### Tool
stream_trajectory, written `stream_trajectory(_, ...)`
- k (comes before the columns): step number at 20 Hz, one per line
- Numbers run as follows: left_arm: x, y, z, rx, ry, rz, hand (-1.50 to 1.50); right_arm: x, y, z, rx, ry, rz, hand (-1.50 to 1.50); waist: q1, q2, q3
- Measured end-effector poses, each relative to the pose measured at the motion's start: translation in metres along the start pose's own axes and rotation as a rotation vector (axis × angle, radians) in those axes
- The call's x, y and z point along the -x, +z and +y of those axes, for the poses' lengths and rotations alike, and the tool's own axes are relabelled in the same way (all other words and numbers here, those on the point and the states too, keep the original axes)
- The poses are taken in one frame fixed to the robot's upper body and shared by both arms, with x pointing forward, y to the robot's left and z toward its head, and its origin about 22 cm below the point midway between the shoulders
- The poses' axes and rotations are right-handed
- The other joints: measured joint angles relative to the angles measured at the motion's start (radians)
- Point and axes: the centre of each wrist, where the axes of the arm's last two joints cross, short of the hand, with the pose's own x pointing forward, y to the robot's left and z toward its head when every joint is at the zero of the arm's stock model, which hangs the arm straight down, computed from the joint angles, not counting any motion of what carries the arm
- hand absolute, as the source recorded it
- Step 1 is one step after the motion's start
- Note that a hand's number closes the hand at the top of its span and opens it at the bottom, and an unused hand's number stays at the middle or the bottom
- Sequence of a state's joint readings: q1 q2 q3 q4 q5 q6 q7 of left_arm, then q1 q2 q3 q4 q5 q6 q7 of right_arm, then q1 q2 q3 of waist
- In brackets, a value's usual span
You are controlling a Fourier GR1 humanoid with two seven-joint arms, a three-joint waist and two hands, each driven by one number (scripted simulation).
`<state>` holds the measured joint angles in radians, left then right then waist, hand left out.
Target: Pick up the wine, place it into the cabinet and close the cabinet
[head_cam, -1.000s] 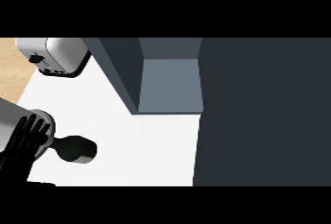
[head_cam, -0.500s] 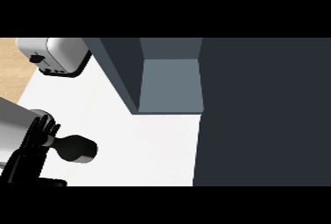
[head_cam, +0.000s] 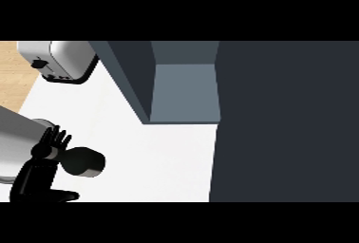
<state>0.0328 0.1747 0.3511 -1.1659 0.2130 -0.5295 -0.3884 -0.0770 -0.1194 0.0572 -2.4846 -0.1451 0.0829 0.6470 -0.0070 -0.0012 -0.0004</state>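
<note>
Since the earlier frames, the left hand (head_cam: 43,163) has slid right and closer to the wine (head_cam: 84,161), with its fingers (head_cam: 56,138) now up beside the bottle's left edge. Those fingers are straight and spread, not curled round anything, and the thumb lies flat along the bottom edge, below the wine. The wine itself sits on the white tabletop (head_cam: 154,161), seen from above as a dark round shape with a pale rim, touching or just beside the palm. Beyond the wine, up and to the right, the cabinet (head_cam: 184,92) stands open, its grey inside showing. Farther off, up and left of the wine, a silver toaster (head_cam: 60,59) rests at the tabletop's far edge.
</note>
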Motion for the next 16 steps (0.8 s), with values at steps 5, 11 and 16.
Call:
stream_trajectory(5,0.013,-0.006,0.001,0.004,0.001,0.006,-1.50,-0.001,-0.001,0.001,-0.002,0.004,-0.002,-1.50,0.000,0.000,0.000)
stream_trajectory(11,0.027,-0.007,0.001,0.008,0.024,0.022,-1.50,0.000,-0.001,0.001,-0.003,0.000,-0.008,-1.50,0.000,0.001,0.000)
stream_trajectory(16,0.039,-0.007,-0.003,0.004,0.039,0.018,-1.50,-0.001,-0.002,0.000,-0.004,0.018,-0.007,-1.50,0.000,0.000,0.000)
